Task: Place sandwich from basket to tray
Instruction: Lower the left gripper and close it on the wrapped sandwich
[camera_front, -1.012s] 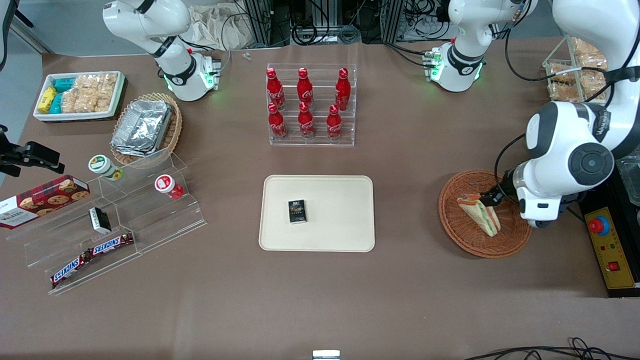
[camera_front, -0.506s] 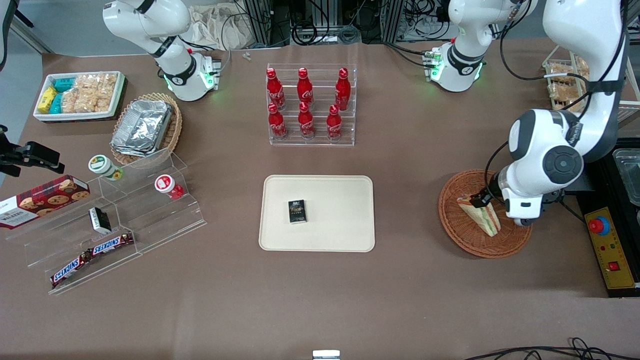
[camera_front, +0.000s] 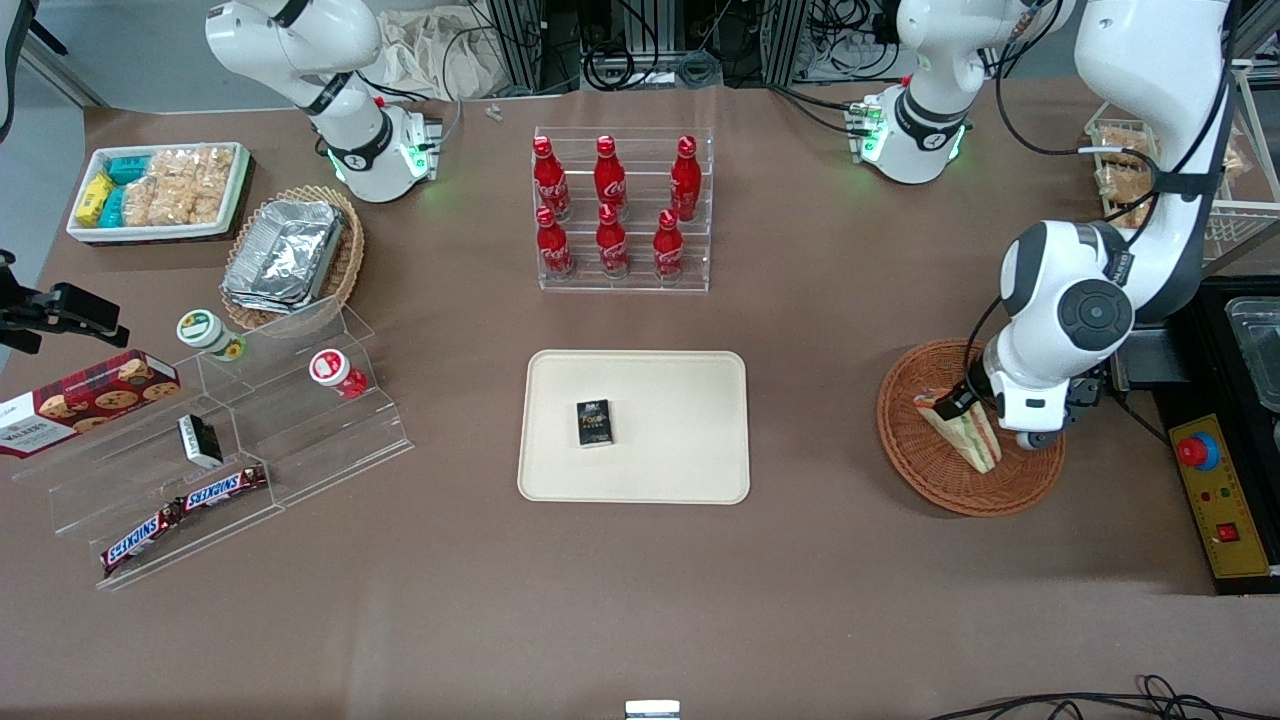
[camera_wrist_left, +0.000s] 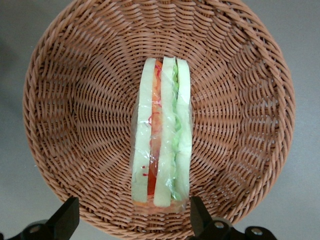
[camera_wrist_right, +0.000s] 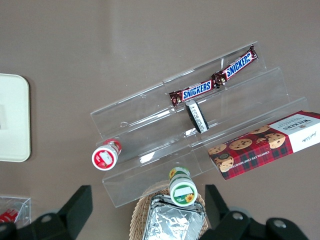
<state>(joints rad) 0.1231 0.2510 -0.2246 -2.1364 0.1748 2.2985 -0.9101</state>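
The gripper (camera_wrist_left: 131, 220) points straight down over the basket (camera_wrist_left: 65, 100), fingers (camera_wrist_left: 65, 220) spread wide, touching nothing; the sandwich (camera_wrist_left: 161, 135) lies between them, below.

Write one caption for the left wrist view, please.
Open gripper above the wrapped sandwich lying in the basket.

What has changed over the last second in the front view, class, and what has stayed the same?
The working arm's hand has shifted over the round reddish-brown wicker basket toward the parked arm's end, settling above the wrapped triangular sandwich, fingers open. The sandwich remains ungrasped in the basket; the cream rectangular tray and small black box are unchanged.
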